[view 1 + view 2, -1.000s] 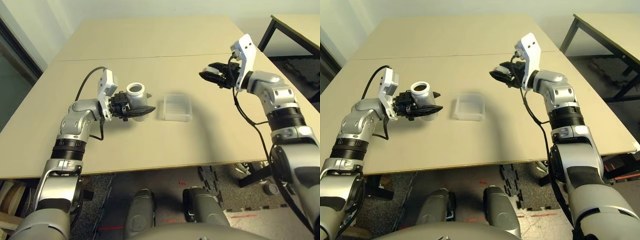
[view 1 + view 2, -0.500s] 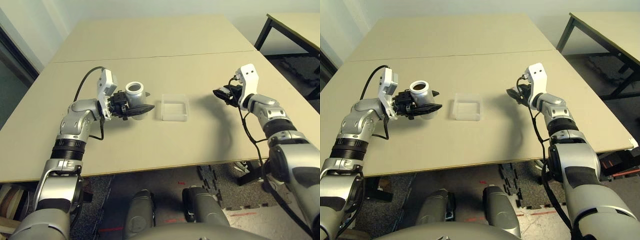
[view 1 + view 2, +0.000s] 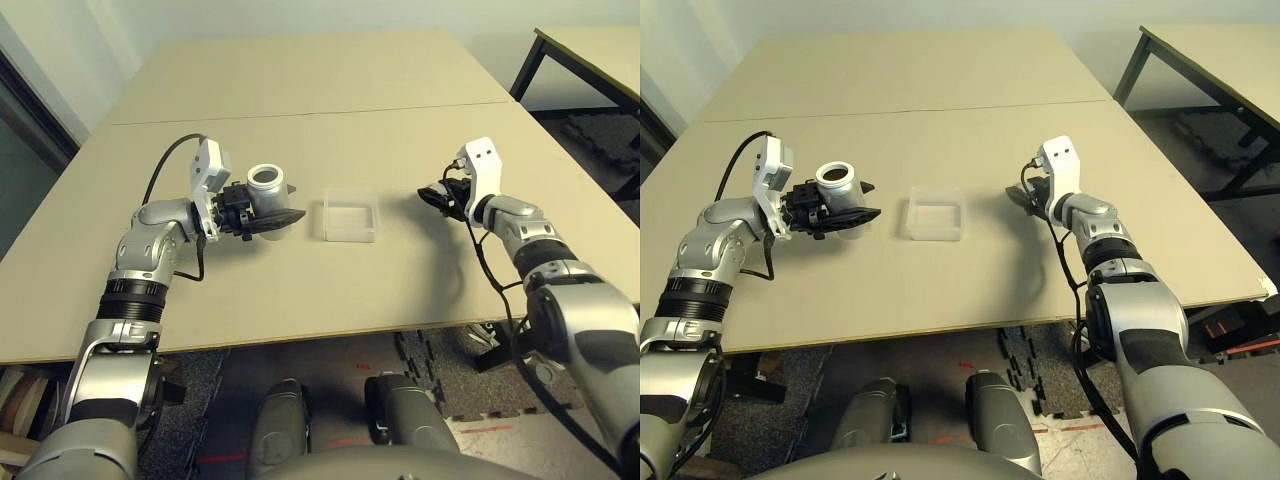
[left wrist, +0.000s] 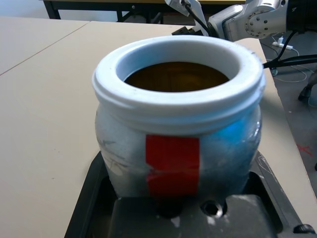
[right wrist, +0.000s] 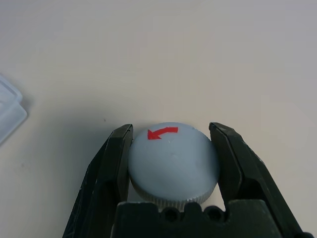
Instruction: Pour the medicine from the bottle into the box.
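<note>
matt beige table point(image 3: 300, 130), clear plastic box point(image 3: 349, 217), smooth whitish plastic bottle point(image 4: 177, 119), matt grey ridged-edge cap point(image 5: 173, 166).

Round grey plastic cap w/ red arrow point(image 5: 173, 166) – low over beige wooden table point(image 3: 300, 90); second table point(image 3: 590, 45) at far right.

Bright, even light; soft shadows under both arms on the table point(image 3: 300, 90).

Your left gripper point(image 3: 268, 218) reaches level toward the right, fingers clamped on its load; your right gripper point(image 5: 171, 163) sits low (angled slightly downward), both fingers point(image 5: 111, 163) pinched snugly inward.
</note>
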Robot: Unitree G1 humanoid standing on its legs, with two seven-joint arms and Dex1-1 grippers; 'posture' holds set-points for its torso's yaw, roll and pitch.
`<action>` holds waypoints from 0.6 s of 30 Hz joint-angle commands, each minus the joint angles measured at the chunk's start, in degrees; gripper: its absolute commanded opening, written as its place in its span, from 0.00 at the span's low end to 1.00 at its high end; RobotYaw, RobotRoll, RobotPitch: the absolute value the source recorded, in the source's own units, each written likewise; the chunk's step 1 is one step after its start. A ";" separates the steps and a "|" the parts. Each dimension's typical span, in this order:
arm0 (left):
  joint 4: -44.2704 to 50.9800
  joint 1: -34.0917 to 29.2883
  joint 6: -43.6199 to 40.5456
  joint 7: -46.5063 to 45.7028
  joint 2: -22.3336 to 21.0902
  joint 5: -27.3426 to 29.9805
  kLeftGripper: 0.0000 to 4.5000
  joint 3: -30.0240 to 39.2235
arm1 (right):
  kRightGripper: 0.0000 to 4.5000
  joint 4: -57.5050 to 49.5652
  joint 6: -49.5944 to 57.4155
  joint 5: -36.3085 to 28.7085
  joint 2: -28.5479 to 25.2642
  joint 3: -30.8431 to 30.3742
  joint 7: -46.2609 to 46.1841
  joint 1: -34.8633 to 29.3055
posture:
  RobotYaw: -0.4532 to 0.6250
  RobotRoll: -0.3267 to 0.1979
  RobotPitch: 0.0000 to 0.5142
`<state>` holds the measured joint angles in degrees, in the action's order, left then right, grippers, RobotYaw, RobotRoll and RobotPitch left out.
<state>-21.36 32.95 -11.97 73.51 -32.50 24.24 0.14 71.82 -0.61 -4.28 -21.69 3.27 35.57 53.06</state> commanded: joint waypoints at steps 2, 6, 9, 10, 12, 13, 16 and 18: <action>-0.08 -0.09 0.33 0.16 -0.43 -0.74 0.58 0.21 | 0.79 0.58 -1.08 1.32 -0.11 0.25 0.07 0.09 | 0.38 0.62 0.08; -0.12 -0.06 1.35 -0.45 -0.92 -1.68 0.58 0.17 | 1.00 -0.52 -1.16 1.62 -1.44 0.32 2.43 0.98 | 0.38 0.62 0.08; -0.26 0.16 2.77 -1.02 -1.19 -2.85 0.58 -0.15 | 1.00 -1.96 -0.79 1.36 -2.91 0.30 5.87 1.45 | 0.38 0.62 0.09; -0.35 0.47 3.25 -1.24 -1.14 -3.29 0.58 -0.30 | 1.00 -2.97 -0.68 1.24 -3.57 0.07 8.04 1.45 | 0.38 0.62 0.09; -1.06 1.55 5.06 -2.45 -0.81 -5.04 0.58 -0.72 | 1.00 -5.91 -0.35 0.75 -4.88 -0.40 13.14 1.01 | 0.38 0.62 0.09; -1.87 2.42 6.70 -3.52 -0.55 -6.48 0.58 -1.08 | 1.00 -8.08 0.34 0.22 -5.60 -0.60 16.29 0.51 | 0.38 0.62 0.09; -7.02 7.14 13.69 -8.66 0.52 -13.05 0.58 -3.15 | 1.00 -19.89 5.72 -1.79 -8.81 -2.43 27.93 -3.58 | 0.37 0.62 0.09; -10.55 10.06 17.71 -11.08 1.02 -16.83 0.58 -4.69 | 1.00 -27.78 10.12 -3.08 -10.44 -3.14 31.78 -6.47 | 0.35 0.62 0.09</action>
<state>-29.43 41.61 2.54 64.32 -31.84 10.92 -2.84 48.33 6.31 -6.22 -31.51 1.32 64.20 48.25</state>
